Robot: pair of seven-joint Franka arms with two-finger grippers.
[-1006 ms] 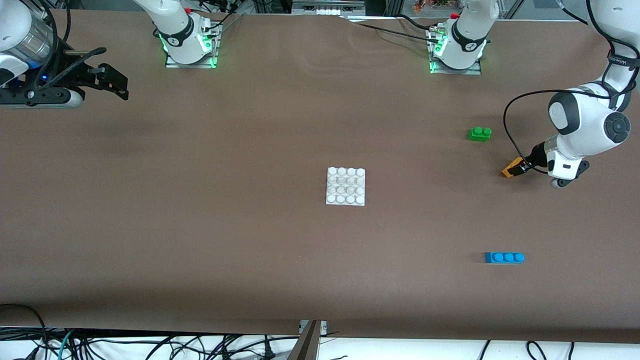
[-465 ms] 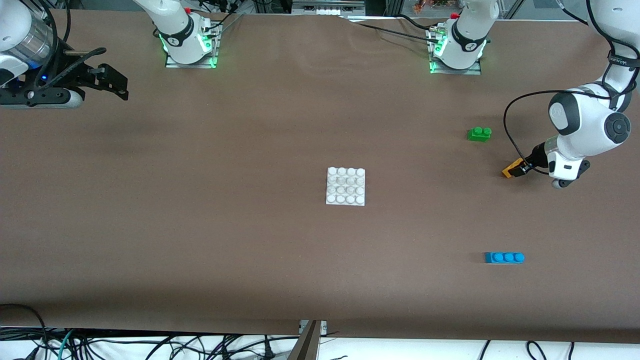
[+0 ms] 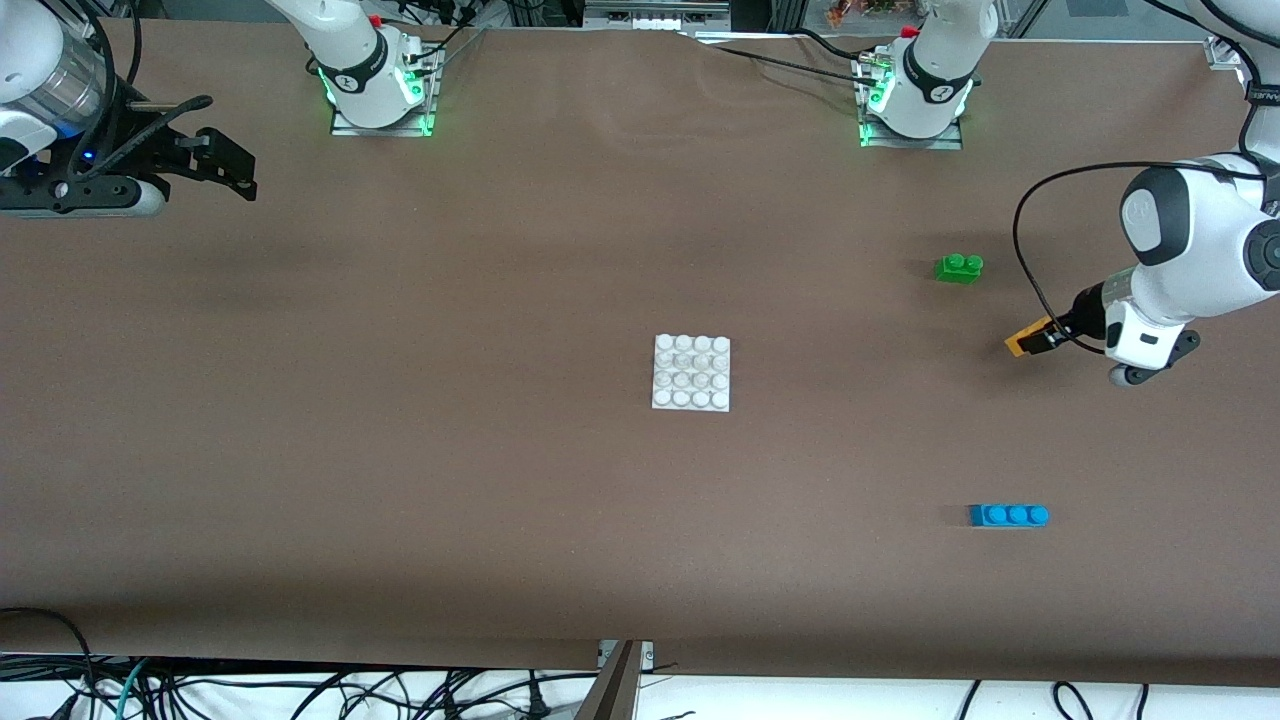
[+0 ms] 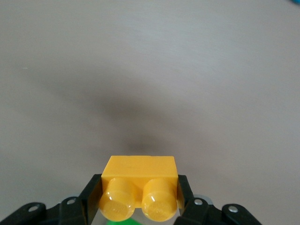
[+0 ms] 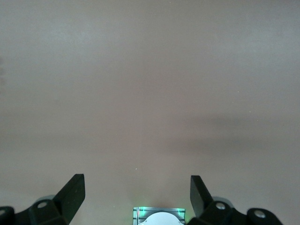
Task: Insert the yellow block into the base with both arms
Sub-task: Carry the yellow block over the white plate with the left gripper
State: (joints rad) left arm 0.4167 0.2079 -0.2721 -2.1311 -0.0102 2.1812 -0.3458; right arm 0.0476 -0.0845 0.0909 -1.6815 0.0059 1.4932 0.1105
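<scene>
My left gripper (image 3: 1040, 337) is shut on the yellow block (image 3: 1022, 340), holding it well above the table toward the left arm's end. In the left wrist view the yellow block (image 4: 139, 185) sits between the black fingers (image 4: 90, 197), its two studs facing the camera. The white base (image 3: 691, 372) lies flat at the table's middle, well apart from the block. My right gripper (image 3: 235, 165) is open and empty, up in the air over the right arm's end of the table; its fingers (image 5: 72, 193) spread wide in the right wrist view.
A green two-stud brick (image 3: 958, 267) lies farther from the front camera than the held block. A blue three-stud brick (image 3: 1008, 515) lies nearer to the camera. The arm bases (image 3: 375, 85) stand along the table's back edge.
The left arm's elbow and wrist have shifted slightly toward its end of the table; the held yellow block has risen. The right arm has not moved.
</scene>
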